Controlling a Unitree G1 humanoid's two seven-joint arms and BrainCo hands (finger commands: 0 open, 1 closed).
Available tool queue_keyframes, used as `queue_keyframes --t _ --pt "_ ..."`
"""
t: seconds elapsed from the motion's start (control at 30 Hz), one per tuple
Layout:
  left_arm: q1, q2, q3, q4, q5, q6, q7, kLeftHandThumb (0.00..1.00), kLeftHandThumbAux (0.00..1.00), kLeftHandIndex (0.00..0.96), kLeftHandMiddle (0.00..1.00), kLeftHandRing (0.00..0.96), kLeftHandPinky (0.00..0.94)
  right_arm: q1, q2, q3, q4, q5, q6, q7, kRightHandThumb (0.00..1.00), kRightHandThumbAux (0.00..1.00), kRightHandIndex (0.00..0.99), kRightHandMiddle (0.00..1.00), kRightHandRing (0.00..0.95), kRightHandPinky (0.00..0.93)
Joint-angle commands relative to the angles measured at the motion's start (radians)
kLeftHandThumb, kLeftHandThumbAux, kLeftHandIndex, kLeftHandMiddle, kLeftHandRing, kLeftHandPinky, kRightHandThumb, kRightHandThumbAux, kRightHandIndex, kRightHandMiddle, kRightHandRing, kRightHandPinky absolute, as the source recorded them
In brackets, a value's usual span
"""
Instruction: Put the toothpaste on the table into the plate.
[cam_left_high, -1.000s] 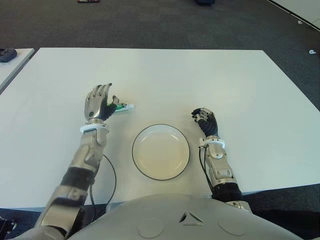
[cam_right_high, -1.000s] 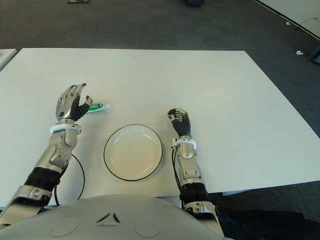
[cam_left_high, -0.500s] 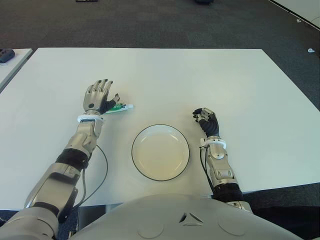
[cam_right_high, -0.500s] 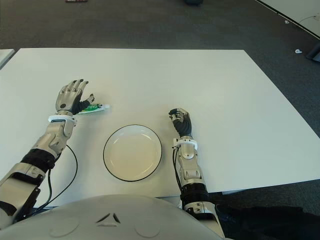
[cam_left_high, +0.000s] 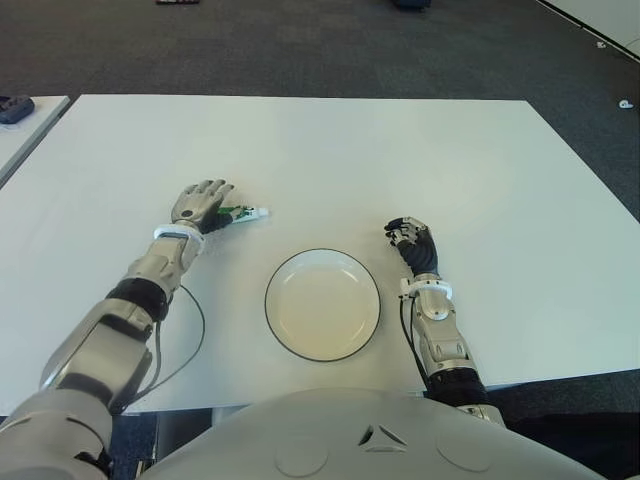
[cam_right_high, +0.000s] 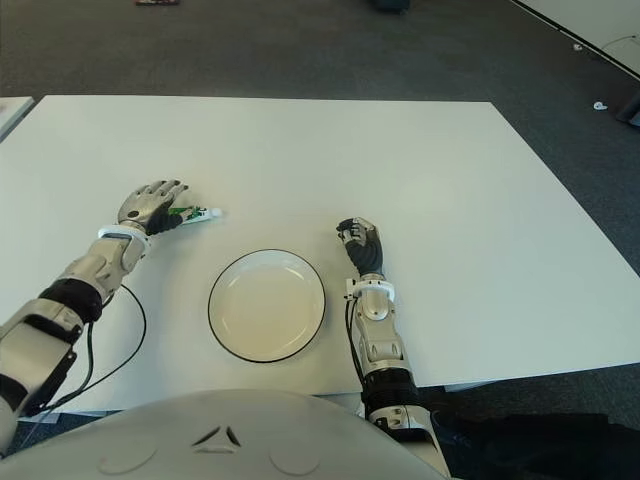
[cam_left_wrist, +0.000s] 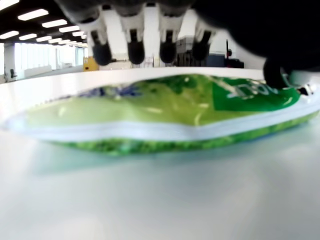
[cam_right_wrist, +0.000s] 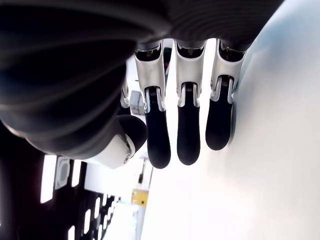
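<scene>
The white surface (cam_left_high: 400, 150) carried a round plate (cam_left_high: 322, 304) with a dark rim, close to its near edge. The left hand (cam_left_high: 200, 203) lay palm-down over the green toothpaste tube (cam_left_high: 243, 214), fingers spread above it and not closed around it; the tube lay flat on the surface, toward the left edge from the plate, its white cap end poking out. The right hand (cam_left_high: 413, 241) showed just right of the plate, fingers curled together, holding nothing.
</scene>
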Motion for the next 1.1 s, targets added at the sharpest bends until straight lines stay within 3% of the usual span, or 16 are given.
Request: queue_keyframes --t 0.03,0.43,0.7,1.1 --pt "-0.035 0.008 -0.065 0.073 0.008 -0.061 -0.107 0.474 0.140 0.000 0.000 0.000 0.000 0.018 -0.002 0.001 0.002 -0.001 0.005 0.002 0.715 0.733 0.422 0.461 0.438 0.446" --pt "-0.073 0.054 -0.189 0.077 0.017 -0.213 -0.392 0.510 0.181 0.000 0.000 0.000 0.000 0.033 -0.002 0.001 -0.022 -0.007 0.011 -0.002 0.712 0.733 0.423 0.467 0.447 0.457" --pt "-0.028 0.148 -0.183 -0.081 -0.053 -0.279 -0.556 0.499 0.187 0.000 0.000 0.000 0.000 0.040 -0.004 0.002 -0.031 -0.005 0.006 0.002 0.713 0.732 0.423 0.476 0.452 0.460" --pt "-0.014 0.186 -0.175 -0.142 -0.136 -0.307 -0.689 0.498 0.193 0.000 0.000 0.000 0.000 0.046 -0.004 0.001 -0.036 0.003 -0.001 0.011 0.716 0.732 0.424 0.475 0.451 0.462"
